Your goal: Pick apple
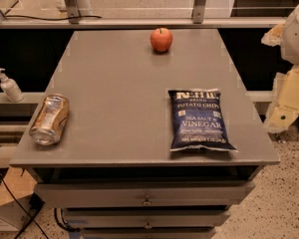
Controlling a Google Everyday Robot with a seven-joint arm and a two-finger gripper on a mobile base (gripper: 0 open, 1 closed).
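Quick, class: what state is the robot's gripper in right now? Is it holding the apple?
Gripper: at the right edge, beside the table; fully open. Not holding the apple, which sits at the table's far end.

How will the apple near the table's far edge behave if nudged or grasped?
The apple is round and stands stem-up, so a sideways nudge would likely roll it. Its smooth skin may slip in a grasp, though it looks firm. The gripper hangs to the right of the table, apart from the apple.
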